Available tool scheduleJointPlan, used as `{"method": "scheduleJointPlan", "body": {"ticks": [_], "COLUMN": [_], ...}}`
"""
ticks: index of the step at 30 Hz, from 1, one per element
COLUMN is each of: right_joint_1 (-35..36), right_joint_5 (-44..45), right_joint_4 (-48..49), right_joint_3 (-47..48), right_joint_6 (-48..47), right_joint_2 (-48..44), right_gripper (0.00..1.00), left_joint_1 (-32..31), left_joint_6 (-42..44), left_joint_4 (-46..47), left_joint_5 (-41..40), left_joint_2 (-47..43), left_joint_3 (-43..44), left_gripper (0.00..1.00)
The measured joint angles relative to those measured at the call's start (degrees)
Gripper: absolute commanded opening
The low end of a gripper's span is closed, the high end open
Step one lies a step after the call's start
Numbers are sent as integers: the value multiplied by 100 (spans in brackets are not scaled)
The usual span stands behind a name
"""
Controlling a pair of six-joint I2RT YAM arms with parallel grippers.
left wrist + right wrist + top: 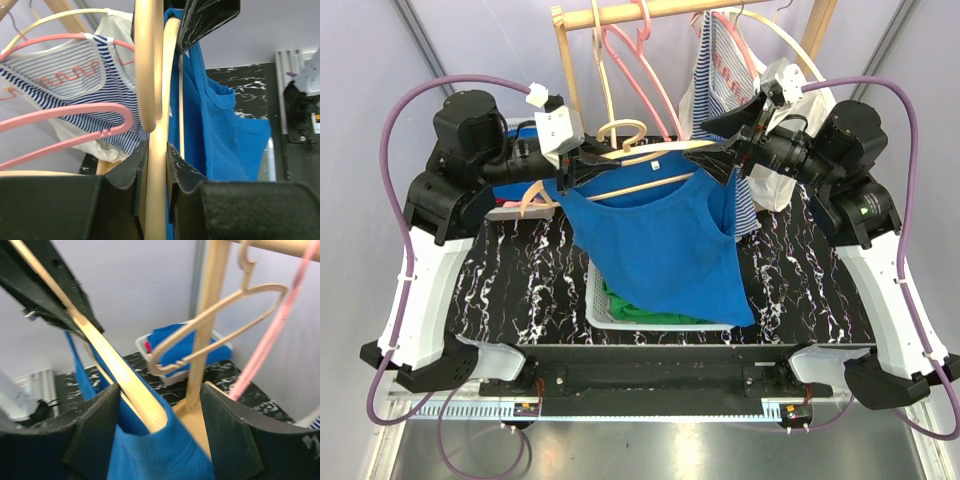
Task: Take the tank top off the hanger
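Note:
A blue tank top hangs from a wooden hanger held in the air above the table between both arms. My left gripper is shut on the hanger's left arm; in the left wrist view the pale wood is pinched between the jaws, with blue cloth just to the right. My right gripper stands open around the hanger's right end. In the right wrist view the ribbed hanger tip, with the blue strap draped over it, lies between the spread fingers, which do not grip it.
A white basket with green cloth stands on the marbled table under the tank top. Behind is a wooden rack with pink hangers and a striped top. A bin of blue clothes sits beyond the rack post.

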Motion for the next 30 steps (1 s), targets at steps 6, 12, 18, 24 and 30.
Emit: {"method": "scheduleJointPlan", "body": {"ticks": [6, 12, 18, 24, 30], "right_joint_1": [-26, -26, -26, -26, -26], "right_joint_5": [949, 1388, 1589, 1740, 1860], "right_joint_4": [164, 354, 555, 610, 612], "right_joint_3": [-313, -494, -619, -822, -999], "right_joint_6": [-223, -337, -356, -361, -361], "right_joint_2": [-192, -579, -872, -920, -946], "right_gripper": [77, 77, 77, 77, 77], "left_joint_1": [26, 140, 181, 181, 181], "left_joint_6": [201, 232, 210, 153, 79], "left_joint_4": [260, 1062, 1237, 844, 566], "left_joint_5": [-946, -2011, -1969, -1335, -874], "left_joint_2": [-33, -33, -214, -282, -306], "left_joint_3": [-184, -184, -435, -413, -201], "left_gripper": [0, 0, 0, 2, 2]}}
